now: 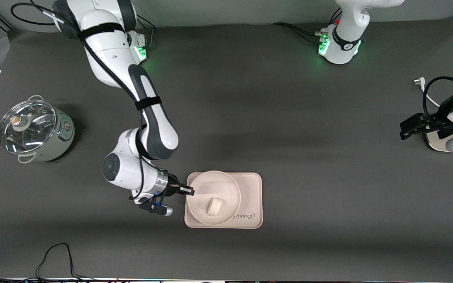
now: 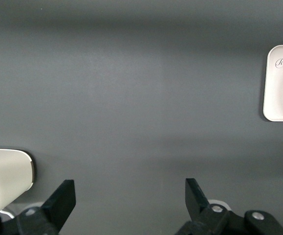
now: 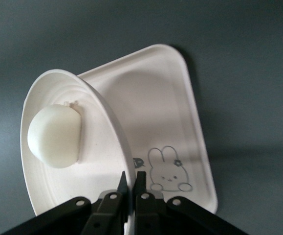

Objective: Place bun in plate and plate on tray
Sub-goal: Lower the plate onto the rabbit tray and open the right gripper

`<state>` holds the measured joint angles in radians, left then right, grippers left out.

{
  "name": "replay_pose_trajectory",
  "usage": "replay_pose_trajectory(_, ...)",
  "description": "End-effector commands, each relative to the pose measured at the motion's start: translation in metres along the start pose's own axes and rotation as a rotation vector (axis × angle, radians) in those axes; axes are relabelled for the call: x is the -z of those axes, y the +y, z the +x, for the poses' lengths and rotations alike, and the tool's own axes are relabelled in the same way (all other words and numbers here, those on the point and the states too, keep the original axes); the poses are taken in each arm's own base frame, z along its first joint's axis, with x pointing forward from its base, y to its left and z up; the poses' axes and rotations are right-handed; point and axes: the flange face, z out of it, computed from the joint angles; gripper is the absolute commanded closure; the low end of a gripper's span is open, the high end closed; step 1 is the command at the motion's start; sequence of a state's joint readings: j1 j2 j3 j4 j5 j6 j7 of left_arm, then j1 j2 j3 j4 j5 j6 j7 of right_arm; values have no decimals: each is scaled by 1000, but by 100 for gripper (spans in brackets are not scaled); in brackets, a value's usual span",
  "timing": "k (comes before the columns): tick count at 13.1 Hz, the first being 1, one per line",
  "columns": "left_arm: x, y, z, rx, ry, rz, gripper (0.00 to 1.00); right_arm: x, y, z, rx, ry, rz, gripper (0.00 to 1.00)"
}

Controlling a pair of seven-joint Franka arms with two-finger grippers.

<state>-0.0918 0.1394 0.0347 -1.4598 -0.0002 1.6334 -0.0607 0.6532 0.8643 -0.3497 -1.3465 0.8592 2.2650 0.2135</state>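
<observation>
- A robotics lab: two white robot arms (image 1: pixel 140 98) bolted on a dark grey tabletop (image 1: pixel 289 118).
- Loose cables (image 1: pixel 59 259) trail along the edge.
- A lidded off-white pot (image 1: pixel 34 131) sits as a prop.

Even, soft overhead light w/ broad faint bands of shade across the dark table (image 1: pixel 289 118). My right arm casts a soft shadow. Glare on the pot's glass lid (image 1: pixel 26 125); green LEDs glow at both bases. Plate (image 3: pixel 58 196) & bun (image 3: pixel 53 134) look bright, near washed out. My wrist views are sharp; fingertips slightly soft.
</observation>
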Motion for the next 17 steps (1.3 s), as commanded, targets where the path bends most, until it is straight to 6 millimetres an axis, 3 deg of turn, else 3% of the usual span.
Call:
replay_pose_trajectory(1,0,1,0,-2,8,2,0,-22,-8,-4,4,14,38,100)
replay_pose_trajectory(4,0,1,0,-2,9,2,0,-54,-2,-18,-3,61,34,100)
replay_pose_trajectory(6,0,2,0,-4,9,2,0,-61,2,-18,-4,62,26,100)
replay_pose_trajectory(7,0,2,0,-4,11,2,0,-62,2,-18,2,61,25,94)
replay_pose_trajectory(8,0,3,0,-5,9,2,0,-62,3,-17,6,60,25,54)
replay_pose_trajectory(10,1,3,0,-5,12,2,0,-57,2,-15,-2,58,30,24)
replay_pose_trajectory(11,0,3,1,-5,14,2,0,-53,-2,-16,-3,57,35,0)
replay_pose_trajectory(12,2,4,1,-7,18,1,0,-50,-1,-16,-5,45,35,0)
replay_pose_trajectory(14,2,5,1,-8,18,1,0,-14,-12,-14,14,-14,34,0)
replay_pose_trajectory(16,2,5,1,-8,18,1,0,38,-13,-7,81,-50,-40,0)
replay_pose_trajectory(17,1,5,1,-8,17,1,0,68,-18,-15,135,-89,-100,0)
